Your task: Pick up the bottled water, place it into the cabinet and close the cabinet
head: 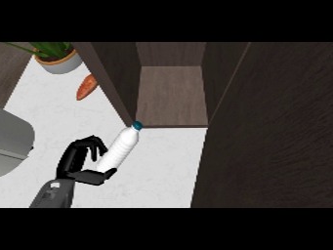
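Note:
The bottled water (120, 149) is a white bottle with a blue cap, tilted so the cap points up and right. The cap almost touches the front lower corner of the cabinet's left wall (118, 78). My left hand (79, 158) is at the lower left with its fingers curled along the bottle's left side and its thumb under the base. The dark wood cabinet stands open, and its bare shelf (170, 95) shows inside. Its open door (284, 132) fills the right of the view. My right hand does not show.
A carrot (87, 87) lies on the white counter (161, 166) left of the cabinet, with a potted plant (57, 56) behind it. A grey appliance (3, 141) sits at the left edge.

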Controlling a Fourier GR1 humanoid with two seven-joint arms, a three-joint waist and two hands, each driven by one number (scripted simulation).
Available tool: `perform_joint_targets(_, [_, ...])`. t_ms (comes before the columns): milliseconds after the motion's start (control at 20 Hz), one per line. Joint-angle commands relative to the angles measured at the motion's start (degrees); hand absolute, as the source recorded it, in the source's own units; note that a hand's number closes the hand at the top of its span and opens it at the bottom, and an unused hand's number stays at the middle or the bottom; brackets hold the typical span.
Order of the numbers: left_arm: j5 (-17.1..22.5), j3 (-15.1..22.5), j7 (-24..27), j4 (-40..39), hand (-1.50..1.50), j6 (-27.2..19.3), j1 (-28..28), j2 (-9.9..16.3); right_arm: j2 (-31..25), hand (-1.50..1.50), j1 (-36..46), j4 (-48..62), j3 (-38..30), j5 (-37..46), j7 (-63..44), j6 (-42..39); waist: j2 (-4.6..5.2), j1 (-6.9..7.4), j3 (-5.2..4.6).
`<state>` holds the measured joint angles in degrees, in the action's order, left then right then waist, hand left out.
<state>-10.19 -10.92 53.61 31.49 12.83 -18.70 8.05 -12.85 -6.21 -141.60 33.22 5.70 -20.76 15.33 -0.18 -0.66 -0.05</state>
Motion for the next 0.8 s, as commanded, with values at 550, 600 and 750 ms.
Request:
perform_joint_targets(550, [17.4,13.4,-9.8,18.5,1.50,-13.0,0.6,-8.0,-1.9,-1.50,0.1,-7.6,-1.0,2.6,-5.5,1.0,-0.19,0.49,0.05])
perform_joint_targets(600, [20.9,17.8,-12.0,19.5,1.50,-16.0,-0.4,-8.0,-1.0,-1.50,-2.1,-2.3,2.4,4.0,1.5,1.2,-0.17,0.15,0.07])
perform_joint_targets(750, [28.0,24.6,-14.9,22.9,1.50,-19.9,-1.0,-8.0,-0.6,-1.50,0.7,-5.2,2.8,5.5,-3.8,2.5,-0.16,-0.24,-0.02])
